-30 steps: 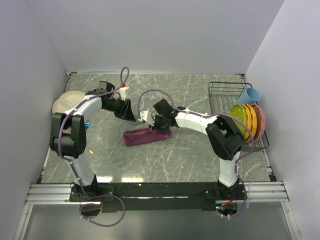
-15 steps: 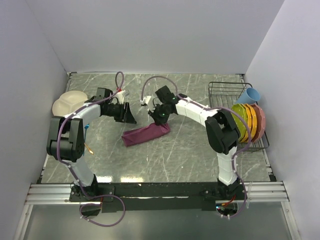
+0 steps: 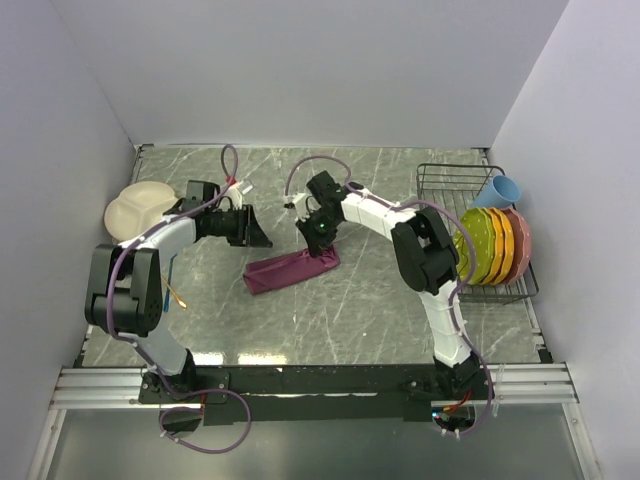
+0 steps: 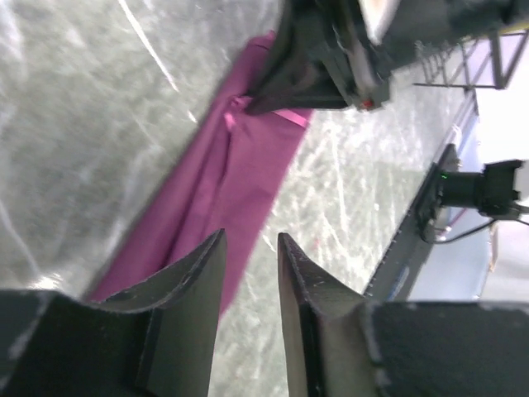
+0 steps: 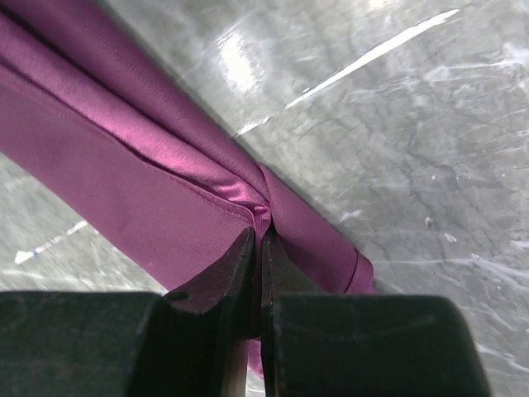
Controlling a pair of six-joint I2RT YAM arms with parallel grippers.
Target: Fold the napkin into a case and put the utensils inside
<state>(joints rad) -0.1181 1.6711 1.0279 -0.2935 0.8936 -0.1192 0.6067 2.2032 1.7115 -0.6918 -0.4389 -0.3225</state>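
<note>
Right of case [image 3: 290,270], rack [image 3: 440,185] (plates [image 3: 490,245], 1 cup [image 3: 503,189])

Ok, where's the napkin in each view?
Top external: napkin, centre, a slanted strip.
Left wrist: diagonal through the middle.
Right wrist: across the left half.
Shared landmark: the right pincer pinching its end, seen in all three.
</note>
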